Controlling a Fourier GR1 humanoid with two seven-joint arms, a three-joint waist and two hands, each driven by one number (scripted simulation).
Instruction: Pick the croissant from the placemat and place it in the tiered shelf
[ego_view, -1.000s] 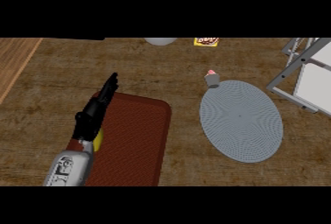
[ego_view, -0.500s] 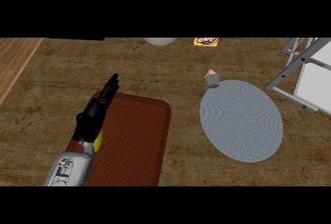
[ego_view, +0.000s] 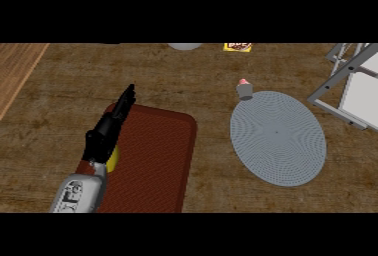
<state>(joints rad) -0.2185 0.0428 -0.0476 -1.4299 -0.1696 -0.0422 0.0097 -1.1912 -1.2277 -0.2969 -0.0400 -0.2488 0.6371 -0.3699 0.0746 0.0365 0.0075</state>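
1. My left hand (ego_view: 109, 127): fingers straight, holding nothing, over the red-brown mat's (ego_view: 159, 150) left edge.
2. Croissant (ego_view: 113, 163): yellow sliver on that mat beside my wrist, mostly hidden.
3. Tiered shelf (ego_view: 345, 75) at the worktop's (ego_view: 184, 75) far right corner, with the grey oval mat (ego_view: 277, 137) in between.

Placemat (ego_view: 155, 150) red-brown; oval mat (ego_view: 277, 137) grey w/ concentric rings; counter (ego_view: 184, 75) wood-grain; hand (ego_view: 109, 131) black.

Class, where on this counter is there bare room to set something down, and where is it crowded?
Bare: the grey oval mat; the counter strip between it and the red-brown mat; the wood left of the left hand. Crowded: the far edge, with a small capped object, bowl, yellow packet and the shelf.
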